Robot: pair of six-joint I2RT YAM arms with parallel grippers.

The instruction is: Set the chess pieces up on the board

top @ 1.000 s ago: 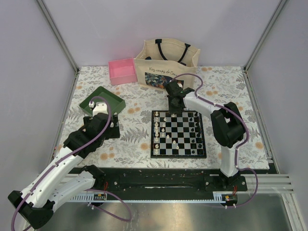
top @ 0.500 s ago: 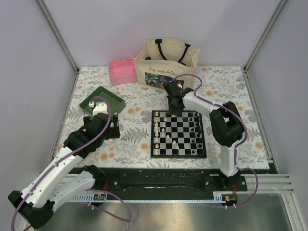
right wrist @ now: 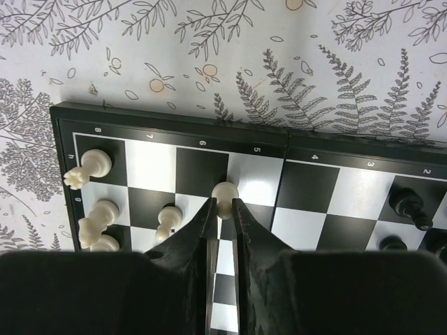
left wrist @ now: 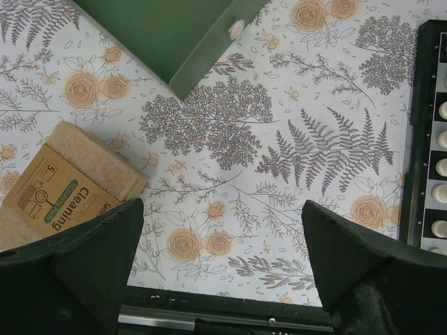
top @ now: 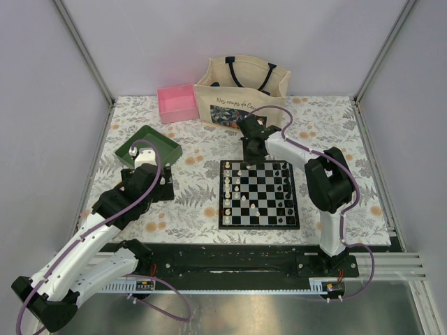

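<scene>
The chessboard (top: 259, 193) lies mid-table with cream-white pieces along its left columns and black pieces (top: 286, 176) at the right. My right gripper (top: 252, 155) hangs over the board's far edge, shut on a cream-white pawn (right wrist: 224, 192) held above the squares near column 5. Other white pieces (right wrist: 87, 167) stand at the board's corner in the right wrist view, black ones (right wrist: 407, 205) at the right. My left gripper (left wrist: 220, 241) is open and empty over the floral cloth, left of the board's edge (left wrist: 422, 132).
A green tray (top: 147, 145) sits at the left, with a pink box (top: 177, 102) and a tote bag (top: 241, 92) at the back. A sponge pack (left wrist: 63, 187) lies near my left gripper, and a white piece (left wrist: 236, 29) rests at the tray's rim.
My right gripper has shifted slightly left, toward the white pieces' side of the board, with the pawn. The left arm has not moved.
</scene>
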